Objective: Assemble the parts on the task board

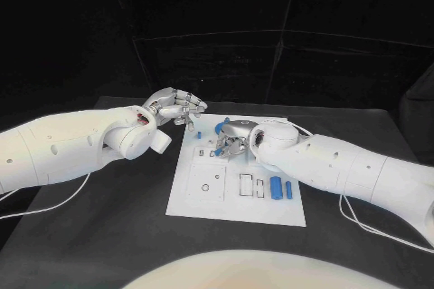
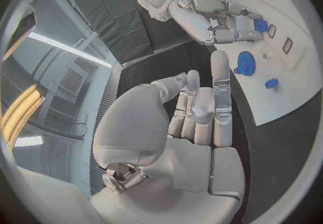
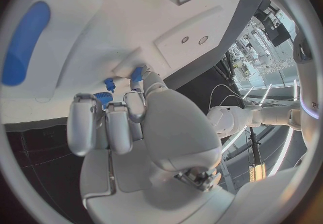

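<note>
Table (image 1: 108,220), matte black, carries the flat white task board (image 1: 208,204), whose rectangular cut-outs are outlined in thin dark lines; no writing can be read on it. From the head, two smooth blue cylinders (image 1: 275,188) lie side by side near the board's right edge. The left hand (image 1: 174,105) hangs off the board's far left corner, fingers (image 2: 220,81) loosely apart and holding nothing. The right hand (image 1: 231,138) is bent over the board's far half, and whether it grips a part cannot be told. The left wrist camera adds a toothed blue gear (image 2: 246,64) and a small blue block (image 2: 271,83) on the board.
</note>
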